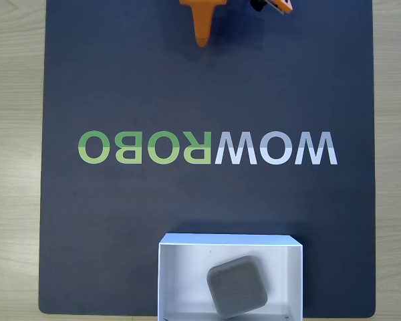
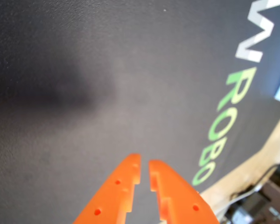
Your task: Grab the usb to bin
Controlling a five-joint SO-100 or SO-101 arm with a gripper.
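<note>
usb [image 1: 237, 285]: lying tilted on floor of bin [image 1: 180, 281], bottom edge of fixed view | tool [image 2: 144, 164]: orange, tips nearly pressed together, gripping nothing, above dark mat [image 2: 84, 70] | mat on wooden table [image 1: 13, 134] | well apart from bin

usb [image 1: 237, 286] in bin [image 1: 170, 281], bin at mat [image 1: 120, 221] btm edge

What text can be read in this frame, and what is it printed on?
"WOWROBO", seen upside down in the fixed view, printed on the dark mat: "WOW" in white, "ROBO" in green.
"ROBO" in green, with a blurred white "W" above it, on the same mat in the wrist view.
No other text is readable.
</note>
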